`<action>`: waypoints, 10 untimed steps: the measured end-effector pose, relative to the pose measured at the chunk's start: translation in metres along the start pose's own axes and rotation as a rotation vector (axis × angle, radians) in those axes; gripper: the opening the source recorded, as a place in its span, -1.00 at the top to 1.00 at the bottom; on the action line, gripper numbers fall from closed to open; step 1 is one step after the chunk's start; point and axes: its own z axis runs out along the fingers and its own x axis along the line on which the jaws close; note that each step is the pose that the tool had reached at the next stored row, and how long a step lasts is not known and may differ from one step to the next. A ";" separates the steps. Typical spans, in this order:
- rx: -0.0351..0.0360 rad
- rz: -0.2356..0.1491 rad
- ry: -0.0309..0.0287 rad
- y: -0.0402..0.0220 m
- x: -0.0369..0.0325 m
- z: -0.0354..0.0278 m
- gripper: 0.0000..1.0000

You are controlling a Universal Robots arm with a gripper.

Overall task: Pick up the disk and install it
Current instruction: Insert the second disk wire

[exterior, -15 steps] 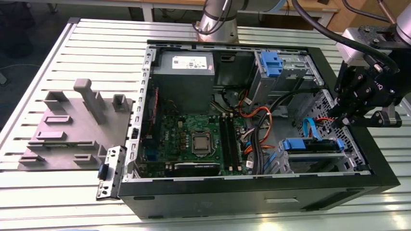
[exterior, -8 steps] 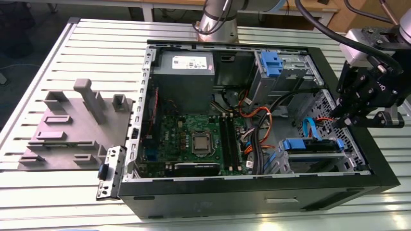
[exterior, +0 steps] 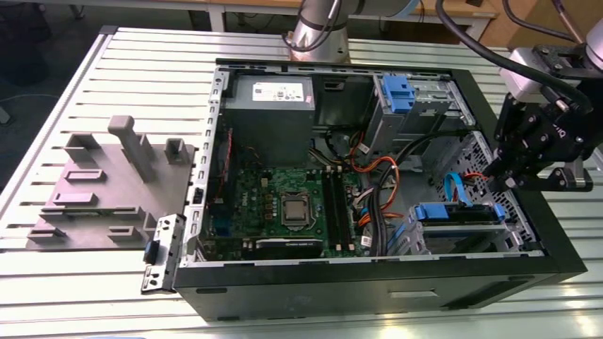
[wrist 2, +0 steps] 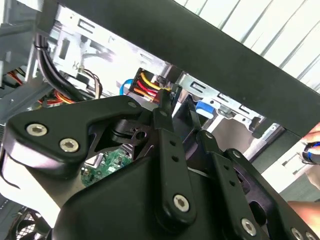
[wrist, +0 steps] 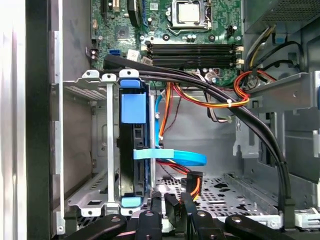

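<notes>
The disk [wrist: 134,150] stands on edge in the drive cage [wrist: 90,200] at the case's front corner. Its bright blue carrier [exterior: 443,211] shows at the cage's top in the exterior view. A light blue flat cable [wrist: 175,155] runs across its side. My gripper [exterior: 526,185] hangs over the open case at the exterior view's right, above and just beside the cage. In the first wrist view the black fingertips [wrist: 156,202] sit close together next to the disk's end, apart from it. The gripper [wrist: 172,205] is partly open with nothing in it.
The open black computer case [exterior: 377,279] lies on a slatted white table [exterior: 113,296]. Inside are the motherboard [exterior: 282,205], a grey power supply [exterior: 268,106], black and orange cable bundles [wrist: 210,95] and an upper bay with a blue latch [exterior: 396,92]. A grey fixture [exterior: 104,183] stands at the exterior view's left.
</notes>
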 end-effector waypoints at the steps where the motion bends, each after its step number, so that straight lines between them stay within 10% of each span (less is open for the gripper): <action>1: -0.0011 0.000 0.0083 0.0000 0.0000 0.0005 0.40; 7: -0.0030 0.002 0.0629 0.0000 -0.0006 0.0037 0.40; 10: -0.0028 0.001 0.0663 -0.0002 -0.0010 0.0039 0.40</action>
